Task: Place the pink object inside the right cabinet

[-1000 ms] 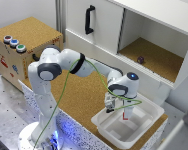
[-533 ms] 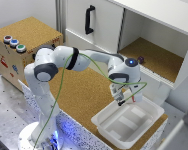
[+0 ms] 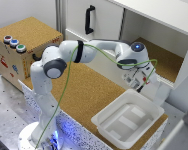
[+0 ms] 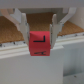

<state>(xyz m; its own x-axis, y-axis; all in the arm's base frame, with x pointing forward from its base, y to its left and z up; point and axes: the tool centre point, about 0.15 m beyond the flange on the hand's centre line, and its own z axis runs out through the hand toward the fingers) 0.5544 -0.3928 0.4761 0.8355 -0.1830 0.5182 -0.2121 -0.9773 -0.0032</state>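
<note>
Here the hand (image 4: 39, 31) is clamping the pink object (image 4: 39, 43) between its two fingers (image 4: 21, 22), the block hanging just under the fingertips. Directly beyond the hand, the right cabinet (image 3: 161, 60) is showing its cork-brown floor. Below the hand, a white tray (image 3: 128, 120) is sitting on the cork surface (image 3: 89, 95).

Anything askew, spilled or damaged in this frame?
Nothing stands out. The end effector holds the pink object squarely between its fingers, in front of the right cabinet. The white tray sits upright on the cork counter.
</note>
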